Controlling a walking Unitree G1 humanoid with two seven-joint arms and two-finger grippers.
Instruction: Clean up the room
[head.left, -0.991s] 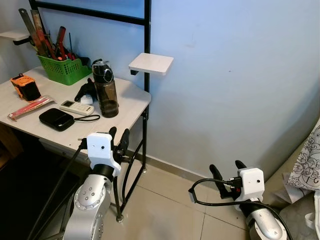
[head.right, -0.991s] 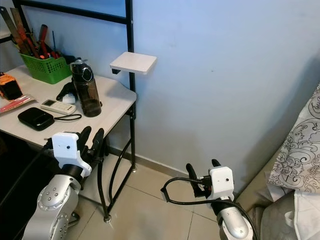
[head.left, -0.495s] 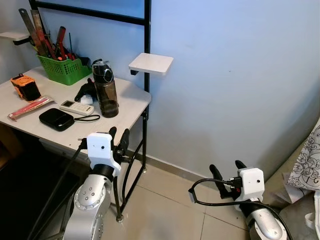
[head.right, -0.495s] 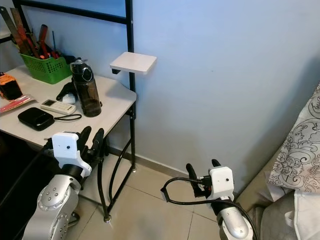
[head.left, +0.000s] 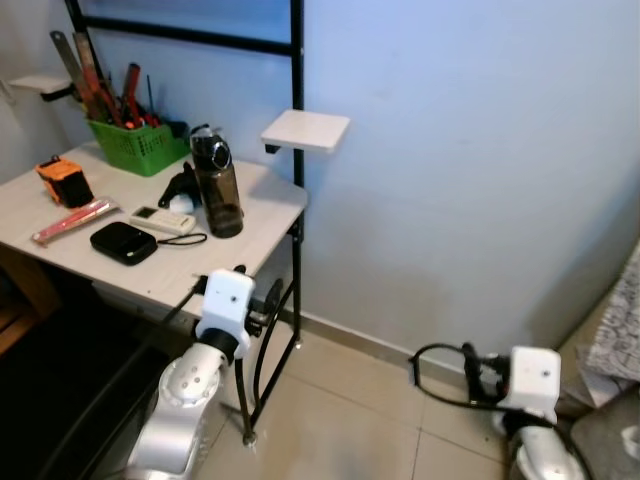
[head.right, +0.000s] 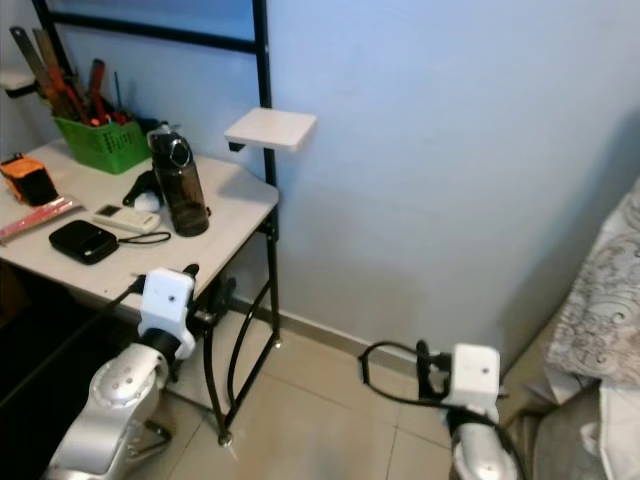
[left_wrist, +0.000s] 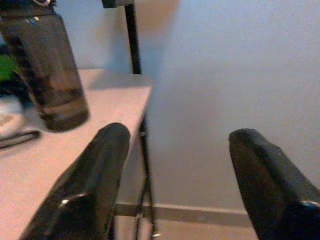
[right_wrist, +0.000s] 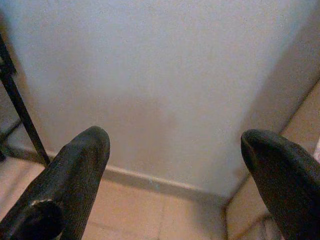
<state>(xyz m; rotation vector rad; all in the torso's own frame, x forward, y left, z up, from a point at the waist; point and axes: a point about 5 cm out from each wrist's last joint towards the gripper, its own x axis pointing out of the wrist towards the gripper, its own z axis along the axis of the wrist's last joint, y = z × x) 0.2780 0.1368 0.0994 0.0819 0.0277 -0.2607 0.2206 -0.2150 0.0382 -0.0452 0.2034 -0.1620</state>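
Observation:
A light wooden desk (head.left: 262, 215) stands at the left with clutter on it: a dark water bottle (head.left: 218, 185), a white remote (head.left: 160, 220), a black pouch (head.left: 123, 243), an orange tape measure (head.left: 60, 180), a flat red item (head.left: 70, 220) and a green basket (head.left: 140, 145) of hand tools. My left gripper (head.left: 262, 296) hangs open above desk height by the desk's front edge, nothing between its fingers; its wrist view looks past the bottle (left_wrist: 47, 70). My right gripper (head.left: 470, 358) is open and empty high over the floor, facing the bare wall (right_wrist: 170, 75).
A small white shelf (head.left: 305, 130) juts from the black upright frame behind the desk. The desk's black metal legs (head.left: 292, 300) reach the tiled floor (head.left: 340, 420). Patterned bedding (head.left: 615, 330) lies at the far right. A blue-grey wall closes off the back.
The camera has moved and the picture is now blurred, with the desk shifted slightly right and farther off. Both arms sit lower in the picture. Nothing on the desk has moved.

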